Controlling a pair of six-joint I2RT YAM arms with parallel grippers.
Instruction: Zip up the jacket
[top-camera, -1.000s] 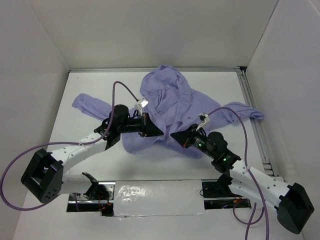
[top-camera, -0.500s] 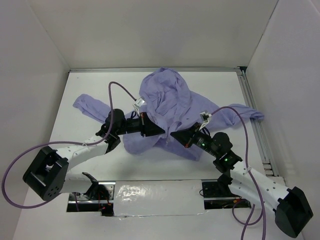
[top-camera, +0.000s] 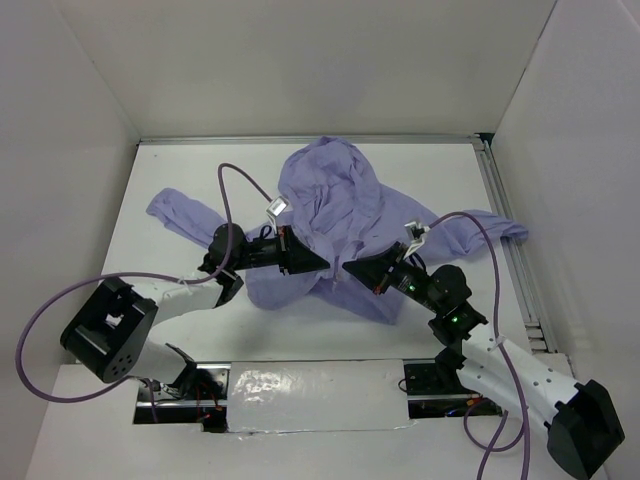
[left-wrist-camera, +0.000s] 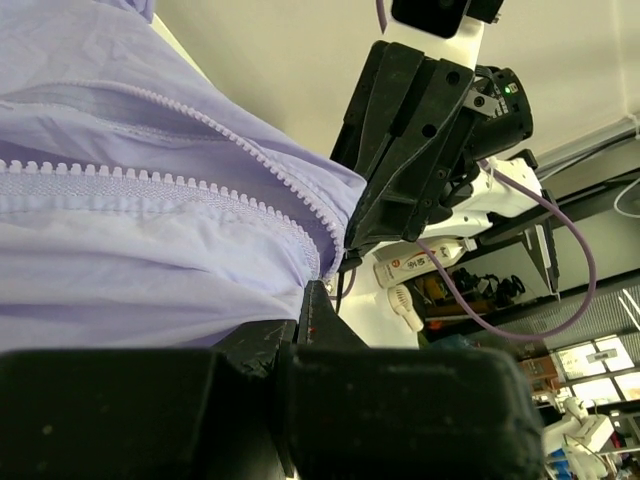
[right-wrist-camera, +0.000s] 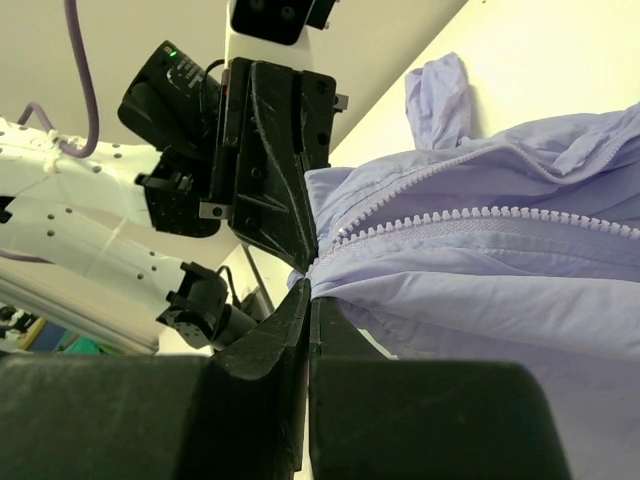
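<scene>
The lavender jacket (top-camera: 335, 205) lies crumpled in the middle of the white table, sleeves spread left and right. My left gripper (top-camera: 328, 264) and right gripper (top-camera: 346, 268) meet tip to tip at its near hem. In the left wrist view the left gripper (left-wrist-camera: 312, 290) is shut on the hem at the bottom end of the white zipper teeth (left-wrist-camera: 150, 175). In the right wrist view the right gripper (right-wrist-camera: 308, 285) is shut on the other hem corner, beside the zipper teeth (right-wrist-camera: 470, 215). Both zipper halves run open, away from the tips.
The left sleeve (top-camera: 180, 212) reaches toward the left wall and the right sleeve (top-camera: 490, 225) toward the metal rail (top-camera: 510, 240) at the right edge. White walls close in the table at the back and sides. A foil-covered strip (top-camera: 315, 385) lies between the arm bases.
Both grippers have risen a little, keeping the two hem corners of the jacket together. The left gripper and the right gripper have hardly moved sideways.
</scene>
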